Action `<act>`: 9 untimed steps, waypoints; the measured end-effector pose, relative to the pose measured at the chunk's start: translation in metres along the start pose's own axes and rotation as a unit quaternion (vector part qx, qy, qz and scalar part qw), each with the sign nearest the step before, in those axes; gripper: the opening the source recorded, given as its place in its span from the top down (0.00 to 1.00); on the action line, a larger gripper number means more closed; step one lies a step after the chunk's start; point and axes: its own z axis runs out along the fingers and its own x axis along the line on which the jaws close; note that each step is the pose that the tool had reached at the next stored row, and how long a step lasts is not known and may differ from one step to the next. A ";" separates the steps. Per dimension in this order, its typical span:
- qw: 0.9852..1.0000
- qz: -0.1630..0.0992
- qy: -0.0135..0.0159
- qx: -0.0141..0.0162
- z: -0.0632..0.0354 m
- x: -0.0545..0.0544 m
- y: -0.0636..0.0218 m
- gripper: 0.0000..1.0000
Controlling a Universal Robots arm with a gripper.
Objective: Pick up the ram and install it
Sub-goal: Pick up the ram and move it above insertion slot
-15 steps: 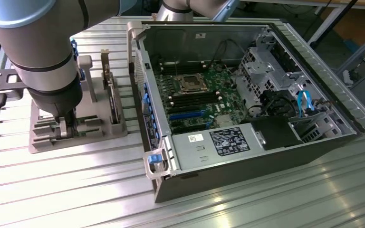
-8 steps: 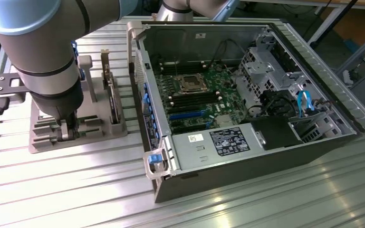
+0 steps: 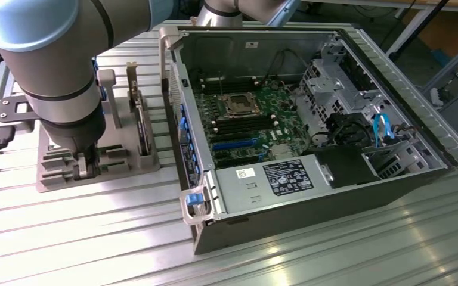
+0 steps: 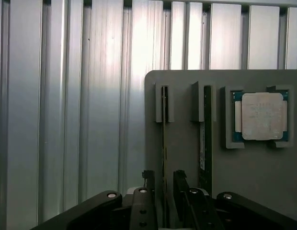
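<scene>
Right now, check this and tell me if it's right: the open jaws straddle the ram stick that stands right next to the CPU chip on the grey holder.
Not quite. The wrist view shows the open jaws straddling the ram stick farther from the CPU chip. The other ram stick stands between that one and the chip. Everything else holds: the jaws are open, and both sticks and the chip sit on the grey holder.

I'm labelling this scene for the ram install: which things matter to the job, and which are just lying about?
Job: ram, open gripper astride it, gray holder, motherboard.
Idle: second ram stick, CPU chip, power supply.
</scene>
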 end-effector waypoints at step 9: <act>1.000 0.000 0.000 0.000 0.0026 0.000 -0.0002 0.70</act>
